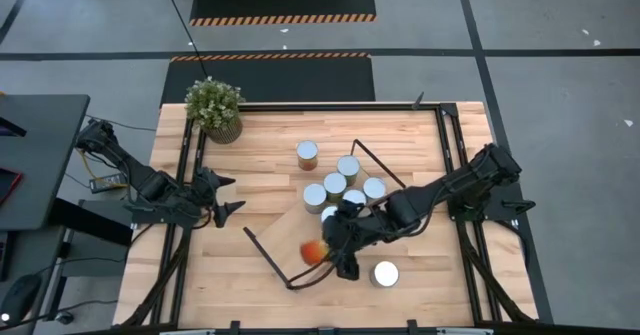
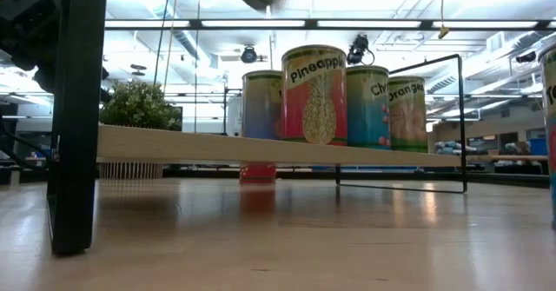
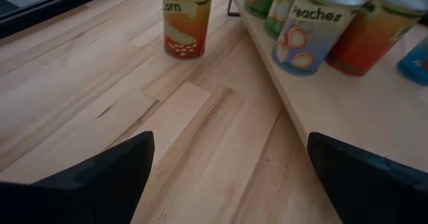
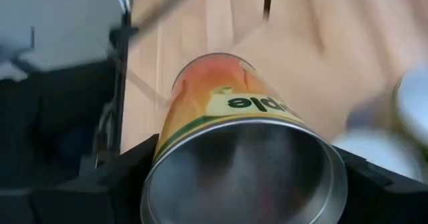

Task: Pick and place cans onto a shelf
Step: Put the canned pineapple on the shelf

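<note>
My right gripper (image 1: 328, 252) is shut on an orange-red can (image 1: 314, 252) above the near end of the shelf (image 1: 290, 237), a light-wood board lying slantwise on the table with black wire frames (image 1: 268, 260) at its ends. Several cans (image 1: 340, 187) stand upright on the shelf's far half; they also show in the low view (image 2: 314, 95). One can (image 1: 307, 155) stands on the table beyond the shelf, and another (image 1: 385, 273) stands near the front right. My left gripper (image 1: 226, 197) is open and empty at the left (image 3: 227, 184). My right gripper pinches the can's round side (image 4: 168, 134) between its two fingers (image 4: 127, 174), close to the silvery end (image 4: 244, 174) that faces the wrist camera. The fingers come from the table's right and lie across the can. The can is lifted clear and tipped over, its other end pointing away.
A potted green plant (image 1: 215, 107) stands at the table's far left corner. Black rails (image 1: 450, 155) run along the table's left and right edges. In the left wrist view the corn can (image 3: 187, 20) stands on the table beside the shelf's edge (image 3: 348, 110).
</note>
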`<state>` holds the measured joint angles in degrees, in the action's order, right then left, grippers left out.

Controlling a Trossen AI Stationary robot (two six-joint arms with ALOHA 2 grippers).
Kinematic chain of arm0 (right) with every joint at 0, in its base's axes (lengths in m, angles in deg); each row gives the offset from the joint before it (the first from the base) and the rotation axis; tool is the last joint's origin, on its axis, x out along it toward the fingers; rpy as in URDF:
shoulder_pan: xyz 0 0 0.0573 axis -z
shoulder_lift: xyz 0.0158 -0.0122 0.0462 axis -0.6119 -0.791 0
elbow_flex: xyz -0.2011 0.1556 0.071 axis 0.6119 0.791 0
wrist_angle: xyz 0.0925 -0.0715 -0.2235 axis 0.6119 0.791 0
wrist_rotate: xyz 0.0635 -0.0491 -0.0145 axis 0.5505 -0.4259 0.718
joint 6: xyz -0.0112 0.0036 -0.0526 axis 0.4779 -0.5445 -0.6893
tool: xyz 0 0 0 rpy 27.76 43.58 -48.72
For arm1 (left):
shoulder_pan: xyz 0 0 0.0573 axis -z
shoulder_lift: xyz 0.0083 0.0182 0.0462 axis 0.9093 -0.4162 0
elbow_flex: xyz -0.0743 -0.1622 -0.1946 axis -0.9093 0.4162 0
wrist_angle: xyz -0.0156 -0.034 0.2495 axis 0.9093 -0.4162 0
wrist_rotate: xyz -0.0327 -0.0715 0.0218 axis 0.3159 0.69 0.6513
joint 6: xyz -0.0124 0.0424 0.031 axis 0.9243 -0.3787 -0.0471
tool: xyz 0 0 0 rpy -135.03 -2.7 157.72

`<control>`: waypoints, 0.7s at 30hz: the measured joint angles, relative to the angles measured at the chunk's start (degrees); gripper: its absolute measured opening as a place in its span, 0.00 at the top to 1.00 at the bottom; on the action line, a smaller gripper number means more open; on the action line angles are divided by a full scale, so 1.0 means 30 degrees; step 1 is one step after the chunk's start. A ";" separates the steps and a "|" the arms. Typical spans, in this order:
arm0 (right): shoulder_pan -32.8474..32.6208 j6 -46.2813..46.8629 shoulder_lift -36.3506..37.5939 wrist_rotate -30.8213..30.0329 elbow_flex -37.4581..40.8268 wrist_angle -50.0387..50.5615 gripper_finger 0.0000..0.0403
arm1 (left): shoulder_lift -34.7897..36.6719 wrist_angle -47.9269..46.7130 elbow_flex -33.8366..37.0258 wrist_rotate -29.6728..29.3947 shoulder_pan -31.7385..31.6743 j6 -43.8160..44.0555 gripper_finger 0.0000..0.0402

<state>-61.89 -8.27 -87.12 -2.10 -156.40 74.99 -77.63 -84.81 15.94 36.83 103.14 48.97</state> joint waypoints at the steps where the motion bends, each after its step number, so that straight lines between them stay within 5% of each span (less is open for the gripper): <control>1: 0.0052 -0.0474 -0.0159 -0.0498 -0.0482 0.0048 0.19 | -0.0006 -0.0023 0.0007 0.0001 -0.0007 0.0000 0.00; 8: 0.1285 -0.3247 -0.2275 -0.2257 -0.3907 0.0375 0.19 | -0.0242 0.0013 0.0007 -0.0029 0.0000 0.0009 0.00; 21: 0.3695 -0.7822 -0.7296 -0.0291 -0.9509 0.3698 0.19 | -0.0328 0.0035 0.0007 -0.0029 0.0000 0.0014 0.00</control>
<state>-50.80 -31.73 -109.00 -2.97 -184.93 86.09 -78.62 -84.70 15.96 36.75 103.14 49.01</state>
